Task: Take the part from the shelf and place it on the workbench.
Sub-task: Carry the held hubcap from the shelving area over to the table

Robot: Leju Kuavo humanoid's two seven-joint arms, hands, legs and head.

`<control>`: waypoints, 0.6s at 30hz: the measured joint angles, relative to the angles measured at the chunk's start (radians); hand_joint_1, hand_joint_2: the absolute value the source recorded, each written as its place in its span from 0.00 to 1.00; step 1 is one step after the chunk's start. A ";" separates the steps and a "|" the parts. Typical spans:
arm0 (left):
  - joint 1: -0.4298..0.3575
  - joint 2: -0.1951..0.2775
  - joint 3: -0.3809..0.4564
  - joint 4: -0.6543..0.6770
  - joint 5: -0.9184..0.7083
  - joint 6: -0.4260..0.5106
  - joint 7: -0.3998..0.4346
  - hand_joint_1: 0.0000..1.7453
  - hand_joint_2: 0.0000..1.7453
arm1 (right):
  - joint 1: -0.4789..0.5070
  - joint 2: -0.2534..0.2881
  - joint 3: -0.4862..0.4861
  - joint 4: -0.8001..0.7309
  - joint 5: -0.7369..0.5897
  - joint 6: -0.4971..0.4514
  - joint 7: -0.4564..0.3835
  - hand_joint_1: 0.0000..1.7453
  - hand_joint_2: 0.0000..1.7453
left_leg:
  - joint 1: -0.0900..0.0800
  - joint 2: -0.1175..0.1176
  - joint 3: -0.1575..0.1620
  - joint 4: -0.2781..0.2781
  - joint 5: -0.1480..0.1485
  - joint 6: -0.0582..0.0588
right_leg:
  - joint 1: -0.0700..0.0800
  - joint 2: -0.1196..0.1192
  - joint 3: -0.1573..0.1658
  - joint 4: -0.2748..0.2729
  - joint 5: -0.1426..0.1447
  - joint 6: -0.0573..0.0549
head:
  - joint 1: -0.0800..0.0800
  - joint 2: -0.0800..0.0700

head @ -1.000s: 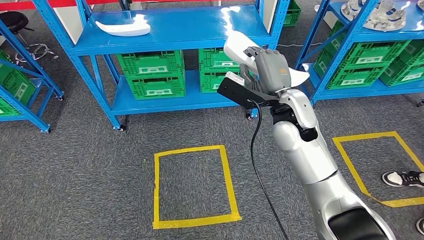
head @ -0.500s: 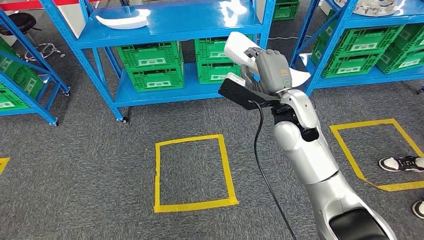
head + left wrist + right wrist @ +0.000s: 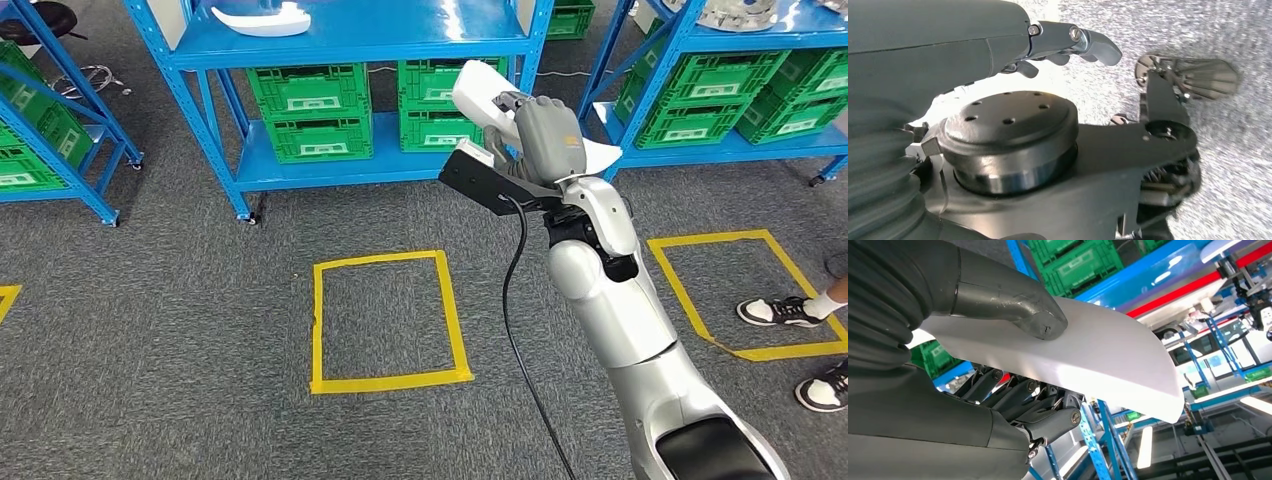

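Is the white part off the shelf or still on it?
Off. The right hand holds the white part in the air in front of the blue shelf, thumb on top, fingers beneath.

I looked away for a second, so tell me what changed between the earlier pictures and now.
The whole view shifted, so the camera moved: the blue shelf sits higher in the picture and the taped yellow square too. The right hand still grips the white part, raised as before.
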 joint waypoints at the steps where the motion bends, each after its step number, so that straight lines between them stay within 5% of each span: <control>1: 0.000 0.000 0.000 0.000 0.000 0.000 0.000 0.00 1.00 | -0.005 0.000 0.000 0.002 -0.001 0.000 -0.001 1.00 1.00 | 0.000 0.000 -0.015 0.008 0.006 -0.004 | 0.000 0.000 0.054 -0.072 0.012 -0.003 | 0.000 0.000; 3: 0.000 0.000 0.000 0.000 0.000 0.000 0.000 0.00 1.00 | -0.014 0.001 0.000 0.003 -0.004 0.001 -0.003 1.00 1.00 | -0.002 0.000 -0.036 0.022 0.018 -0.013 | 0.004 0.001 0.149 -0.216 -0.005 -0.012 | -0.001 0.000; 4: 0.000 0.001 0.000 0.000 0.000 0.000 0.000 0.00 1.00 | -0.017 0.001 0.000 0.004 -0.005 0.001 -0.005 1.00 1.00 | -0.003 0.000 -0.042 0.025 0.025 -0.019 | 0.006 0.001 0.172 -0.257 -0.020 -0.016 | -0.001 0.000; 7: 0.001 0.004 0.000 0.001 0.002 0.000 0.001 0.00 1.00 | -0.020 0.004 0.000 0.011 -0.008 0.003 -0.007 1.00 1.00 | -0.003 -0.003 -0.057 0.026 0.035 -0.037 | 0.005 -0.001 0.163 -0.274 -0.006 -0.034 | 0.000 0.000; 9: 0.004 0.007 0.000 0.001 0.004 0.000 0.002 0.00 1.00 | -0.022 0.008 0.000 0.015 -0.010 0.003 -0.008 1.00 1.00 | 0.001 -0.006 -0.079 0.080 -0.030 -0.051 | 0.001 -0.004 0.142 -0.277 0.016 -0.048 | -0.001 0.000; 11: 0.004 0.007 0.000 0.001 0.008 0.000 0.002 0.00 1.00 | -0.022 0.011 0.000 0.016 -0.013 0.003 -0.008 1.00 1.00 | 0.005 -0.006 -0.106 0.200 -0.125 -0.061 | 0.001 -0.005 0.119 -0.277 0.036 -0.053 | -0.001 0.000; 13: 0.004 0.007 0.000 0.001 0.010 0.000 0.002 0.00 1.00 | -0.021 0.011 0.000 0.018 -0.015 0.003 -0.007 1.00 1.00 | 0.006 -0.006 -0.114 0.296 -0.148 -0.065 | 0.001 -0.005 0.094 -0.276 0.053 -0.052 | -0.001 0.000; 15: 0.004 0.007 0.000 0.000 0.008 0.000 0.002 0.00 1.00 | -0.020 0.011 0.000 0.019 -0.017 0.003 -0.007 1.00 1.00 | 0.006 -0.007 -0.072 0.279 -0.087 -0.061 | 0.002 -0.005 0.072 -0.274 0.068 -0.048 | -0.001 0.000; 16: 0.004 0.007 0.000 0.000 0.007 0.000 0.004 0.00 1.00 | -0.020 0.011 0.000 0.020 -0.019 0.003 -0.007 1.00 1.00 | 0.005 -0.008 -0.030 0.225 -0.056 -0.056 | 0.002 -0.005 0.064 -0.274 0.075 -0.046 | -0.001 0.000; 18: 0.003 0.008 0.000 0.000 0.006 0.000 0.007 0.00 1.00 | -0.023 0.011 0.000 0.020 -0.024 0.004 -0.007 1.00 1.00 | 0.001 -0.011 0.069 0.084 -0.053 -0.043 | 0.005 -0.003 0.054 -0.273 0.088 -0.038 | -0.001 0.000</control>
